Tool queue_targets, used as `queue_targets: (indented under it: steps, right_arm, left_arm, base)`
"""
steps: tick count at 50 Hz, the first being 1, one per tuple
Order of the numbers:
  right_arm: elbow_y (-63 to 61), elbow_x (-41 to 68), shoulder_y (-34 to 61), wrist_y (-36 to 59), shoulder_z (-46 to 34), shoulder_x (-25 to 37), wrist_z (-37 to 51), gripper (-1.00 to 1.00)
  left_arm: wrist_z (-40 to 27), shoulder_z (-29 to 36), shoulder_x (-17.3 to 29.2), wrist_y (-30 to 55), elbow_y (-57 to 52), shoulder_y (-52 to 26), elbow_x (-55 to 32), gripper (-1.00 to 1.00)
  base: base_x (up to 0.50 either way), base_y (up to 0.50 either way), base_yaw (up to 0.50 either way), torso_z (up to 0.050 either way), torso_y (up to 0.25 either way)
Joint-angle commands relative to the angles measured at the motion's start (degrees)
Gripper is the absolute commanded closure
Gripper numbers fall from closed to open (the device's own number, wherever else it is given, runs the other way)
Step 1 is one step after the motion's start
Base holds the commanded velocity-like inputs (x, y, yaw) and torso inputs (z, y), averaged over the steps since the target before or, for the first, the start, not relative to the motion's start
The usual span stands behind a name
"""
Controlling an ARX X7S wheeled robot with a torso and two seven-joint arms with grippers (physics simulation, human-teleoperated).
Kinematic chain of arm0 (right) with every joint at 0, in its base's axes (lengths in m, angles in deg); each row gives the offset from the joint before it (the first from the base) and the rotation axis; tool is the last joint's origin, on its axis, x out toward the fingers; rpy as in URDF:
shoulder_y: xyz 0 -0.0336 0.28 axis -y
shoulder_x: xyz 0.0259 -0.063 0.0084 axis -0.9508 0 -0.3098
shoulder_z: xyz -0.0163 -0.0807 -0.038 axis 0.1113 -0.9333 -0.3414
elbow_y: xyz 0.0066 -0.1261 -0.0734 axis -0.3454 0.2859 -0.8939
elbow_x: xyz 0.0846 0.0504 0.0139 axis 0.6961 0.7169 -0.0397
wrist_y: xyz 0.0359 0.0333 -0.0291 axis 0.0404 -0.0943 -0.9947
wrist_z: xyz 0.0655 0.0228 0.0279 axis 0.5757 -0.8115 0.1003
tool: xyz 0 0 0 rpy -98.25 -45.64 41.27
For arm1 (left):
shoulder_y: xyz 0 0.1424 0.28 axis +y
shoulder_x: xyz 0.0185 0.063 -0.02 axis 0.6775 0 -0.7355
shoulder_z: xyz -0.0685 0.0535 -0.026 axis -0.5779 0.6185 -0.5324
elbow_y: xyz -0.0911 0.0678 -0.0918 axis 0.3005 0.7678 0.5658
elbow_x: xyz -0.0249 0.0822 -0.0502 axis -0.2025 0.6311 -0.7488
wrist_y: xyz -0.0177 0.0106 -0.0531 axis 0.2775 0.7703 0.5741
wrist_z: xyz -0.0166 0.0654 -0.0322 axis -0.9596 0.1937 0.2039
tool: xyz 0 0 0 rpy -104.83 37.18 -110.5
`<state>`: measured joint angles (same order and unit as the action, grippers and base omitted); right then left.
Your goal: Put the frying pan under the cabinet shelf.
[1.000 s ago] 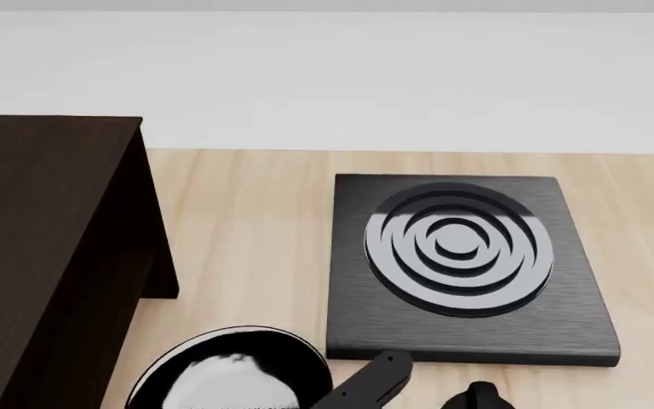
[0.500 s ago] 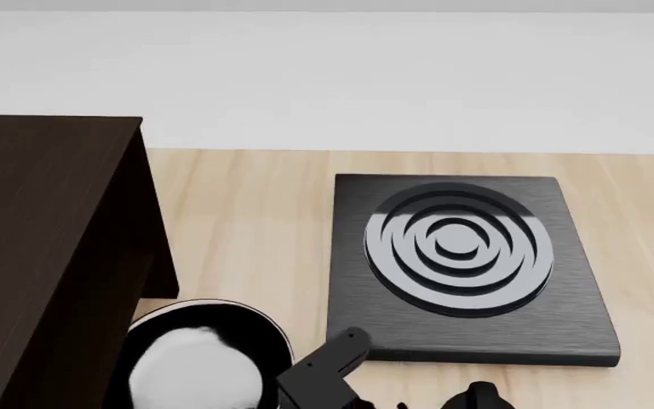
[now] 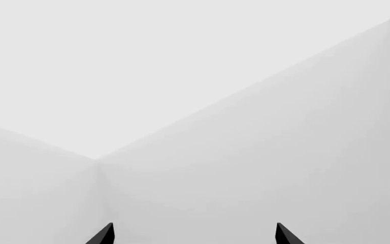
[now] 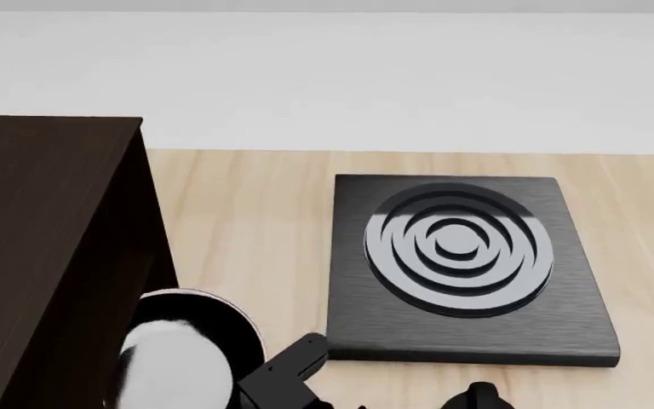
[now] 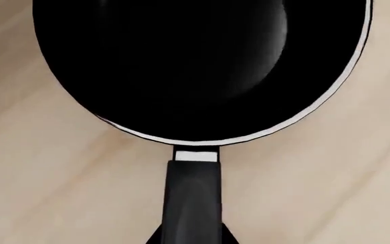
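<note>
**Right gripper steers pan toward the cabinet**

The right gripper (image 5: 189, 239) is clamped on the long handle of the frying pan (image 4: 180, 362), at the tabletop's (image 4: 259, 230) near edge, its left part already under the cabinet shelf. The left gripper (image 3: 193, 235), fingers apart, faces blank wall. Best practice now, by judgement: keep the pan low and level, sliding it beneath without clipping the panel.

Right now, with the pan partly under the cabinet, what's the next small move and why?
Probably slide the frying pan a little further left, under the cabinet shelf. The pan's left part is already under the cabinet shelf, and most of it sits out on the wooden table. The right gripper has the handle.
</note>
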<state>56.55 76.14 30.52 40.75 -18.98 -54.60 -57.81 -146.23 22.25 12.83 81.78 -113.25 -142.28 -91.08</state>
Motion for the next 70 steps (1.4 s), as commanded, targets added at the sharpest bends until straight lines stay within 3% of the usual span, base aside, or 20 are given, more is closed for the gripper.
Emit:
queue_targets:
  steps: [1, 16, 26, 35, 38, 47, 54, 55, 70]
  right_arm:
    - [-2.3, 14.4, -1.2, 2.7, 0.5, -4.3, -4.1, 1.0]
    - [-17.7, 30.2, -1.3, 10.3, 9.8, -2.4, 5.1, 1.0]
    - [-1.3, 18.7, 4.0, 1.0, 4.2, -9.1, -6.7, 1.0]
    - [3.7, 17.1, 6.6, -2.7, 1.9, -13.9, -10.8, 1.0]
    - [6.9, 22.1, 9.5, -6.6, -2.9, -14.3, -11.0, 1.0]
    - [9.3, 47.0, 19.5, -25.6, -28.9, -14.3, -9.8, 1.0]
    - [11.3, 50.7, 21.3, -29.4, -33.7, -14.3, -10.8, 1.0]
    - [11.9, 50.0, 21.2, -29.6, -34.0, -14.2, -10.5, -1.0]
    - [5.8, 46.2, 20.0, -26.5, -39.2, -7.1, -5.0, -1.0]
  left_arm:
    - [-0.3, 0.7, 0.3, 0.3, -0.5, -0.4, 0.8, -1.0]
    - [-0.2, 1.2, 1.1, 0.3, -1.2, -0.6, 1.3, -1.0]
    - [-2.1, 1.5, 2.7, 0.1, -1.8, -1.3, -1.6, -1.0]
    - [-2.4, 2.3, 2.4, 0.3, -1.4, -1.9, -1.6, -1.0]
    - [-2.7, 2.6, 2.4, 0.3, -1.6, -2.0, -1.7, -1.0]
    - [-3.2, 3.2, 2.7, 0.4, -1.6, -2.4, -2.2, -1.0]
    - [-2.7, 3.1, 2.8, 0.0, -1.8, -1.5, -1.5, -1.0]
    - [-2.6, 3.0, 2.8, 0.0, -1.9, -1.3, -1.2, -1.0]
    - [-3.8, 3.7, 2.4, -0.8, -1.9, -2.3, -2.7, -1.0]
  base:
    - [0.0, 0.0, 0.0, 0.0, 0.0]
    - [0.0, 0.0, 0.0, 0.0, 0.0]
    - [0.0, 0.0, 0.0, 0.0, 0.0]
    - [0.0, 0.0, 0.01, 0.0, 0.0]
    - [0.0, 0.0, 0.01, 0.0, 0.0]
    - [0.0, 0.0, 0.01, 0.0, 0.0]
    - [0.0, 0.0, 0.01, 0.001, 0.0]
    - [0.0, 0.0, 0.01, 0.0, 0.0]
    - [0.0, 0.0, 0.0, 0.0, 0.001]
